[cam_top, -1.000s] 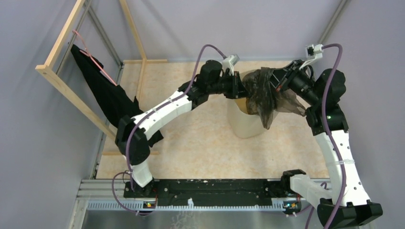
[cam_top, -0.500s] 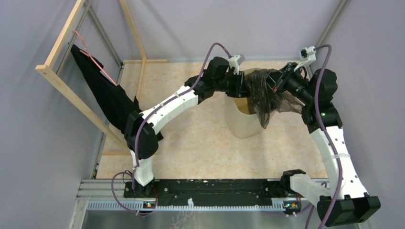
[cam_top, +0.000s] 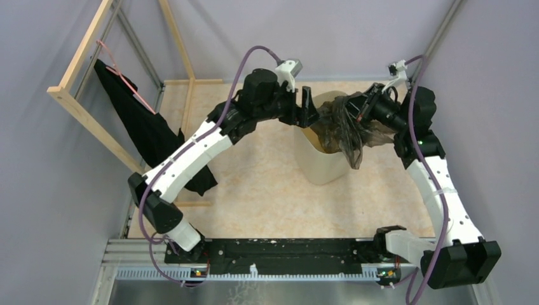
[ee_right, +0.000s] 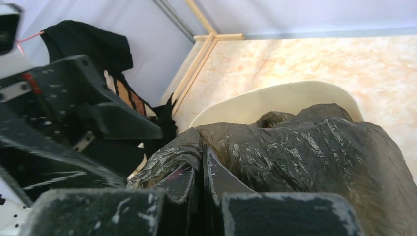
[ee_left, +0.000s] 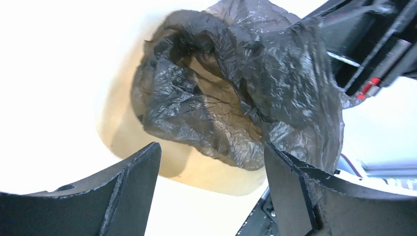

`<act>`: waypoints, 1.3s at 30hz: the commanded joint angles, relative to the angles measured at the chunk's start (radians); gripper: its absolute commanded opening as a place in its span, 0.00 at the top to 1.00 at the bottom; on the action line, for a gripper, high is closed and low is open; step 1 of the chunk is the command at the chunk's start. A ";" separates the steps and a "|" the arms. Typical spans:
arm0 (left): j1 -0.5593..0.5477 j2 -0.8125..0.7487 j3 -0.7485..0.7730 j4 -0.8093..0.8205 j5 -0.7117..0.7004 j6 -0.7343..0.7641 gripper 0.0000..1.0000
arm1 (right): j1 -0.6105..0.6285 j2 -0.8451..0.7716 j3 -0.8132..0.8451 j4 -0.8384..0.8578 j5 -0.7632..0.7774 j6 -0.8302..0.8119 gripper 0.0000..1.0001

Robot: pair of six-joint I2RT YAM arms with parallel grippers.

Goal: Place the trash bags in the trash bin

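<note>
**Bag bunched on the bin's mouth, right gripper pinching it**

On the table (cam_top: pixel 254 187), the trash bin (cam_top: pixel 320 166) stands upright, a little right of centre. The trash bags (cam_top: pixel 341 125), here one wrinkled dark film, lie bunched across the bin's mouth. Part sags inside, and a tail hangs outside the rim at 4 o'clock. At 2 o'clock of the mouth, the right gripper (ee_right: pixel 202 171) has its fingers pressed together on a fold of the film. At 10 o'clock, the left gripper (ee_left: pixel 210 150) hovers over the rim just beside the film, fingers spread wide and holding nothing. Farther off, at the table's 9 o'clock edge, a black cloth (cam_top: pixel 136 124) hangs from a wooden frame (cam_top: pixel 83 44).
</note>
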 commanded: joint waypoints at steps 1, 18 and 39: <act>0.001 -0.113 -0.051 -0.076 -0.157 0.086 0.15 | 0.036 0.076 -0.017 0.108 -0.107 0.070 1.00; 0.003 -0.551 -0.504 -0.006 -0.350 0.135 0.11 | 0.340 0.353 0.014 0.025 0.071 0.029 1.00; 0.003 -0.774 -0.603 0.029 -0.350 0.187 0.11 | 0.592 0.406 -0.004 0.421 -0.011 0.456 1.00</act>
